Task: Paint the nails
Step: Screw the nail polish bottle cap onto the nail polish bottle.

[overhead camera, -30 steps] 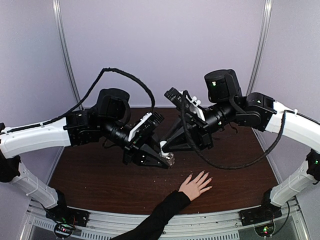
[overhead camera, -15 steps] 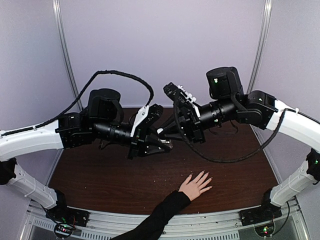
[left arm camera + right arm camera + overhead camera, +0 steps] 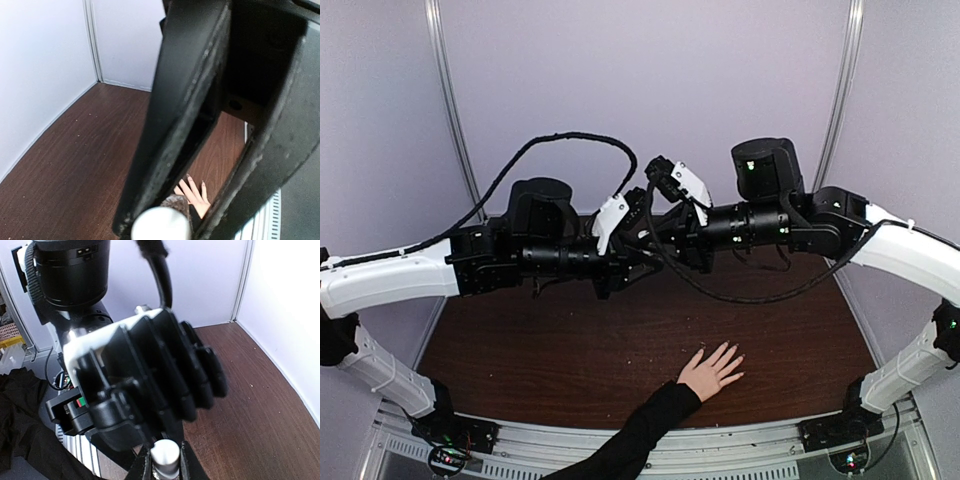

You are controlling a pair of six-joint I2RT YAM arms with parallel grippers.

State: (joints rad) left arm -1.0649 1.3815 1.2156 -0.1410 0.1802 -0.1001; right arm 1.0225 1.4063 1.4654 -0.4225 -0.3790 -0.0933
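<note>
A light-skinned hand [image 3: 710, 372] in a black sleeve lies flat on the table near the front, fingers spread. Its pale nails [image 3: 732, 348] point away from me; they also show in the left wrist view as nails [image 3: 189, 176]. Both arms are raised above the table and meet tip to tip. My left gripper [image 3: 636, 243] is shut on the small clear bottle, which is hidden in the top view. My right gripper [image 3: 165, 460] is shut on the bottle's white cap [image 3: 165, 452]. That cap [image 3: 160, 223] appears blurred at the bottom of the left wrist view.
The dark wooden table [image 3: 520, 350] is walled by pale panels at the back and sides. A metal rail [image 3: 740, 445] runs along the near edge. Black cables [image 3: 570, 140] loop over both arms. The hand lies well below the two grippers.
Both arms have moved toward the back, well above the table, carrying the bottle along. The grippers now lie nearly level. The hand has not moved.
</note>
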